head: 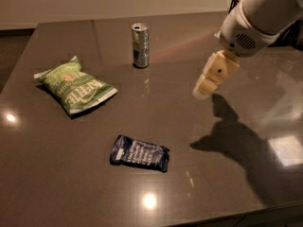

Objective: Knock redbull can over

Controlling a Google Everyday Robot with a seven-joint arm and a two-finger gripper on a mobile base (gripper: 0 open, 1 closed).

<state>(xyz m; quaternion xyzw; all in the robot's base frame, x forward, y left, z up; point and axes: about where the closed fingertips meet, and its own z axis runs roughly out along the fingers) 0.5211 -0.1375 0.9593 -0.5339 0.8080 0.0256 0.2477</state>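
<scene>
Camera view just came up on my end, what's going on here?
The robot's gripper hangs over the right side of the table, well apart from the redbull can, which stands upright near the far edge, not yet knocked over. The green chip bag and the dark blue snack packet lie flat nearer the camera, with nothing touching them.

Green chip bag [75, 86] showing white "KETTLE" lettering. Blue packet [140, 153] print & redbull can [140, 45] label not reading legibly. Gripper [204, 89] hovering well right of can.
</scene>
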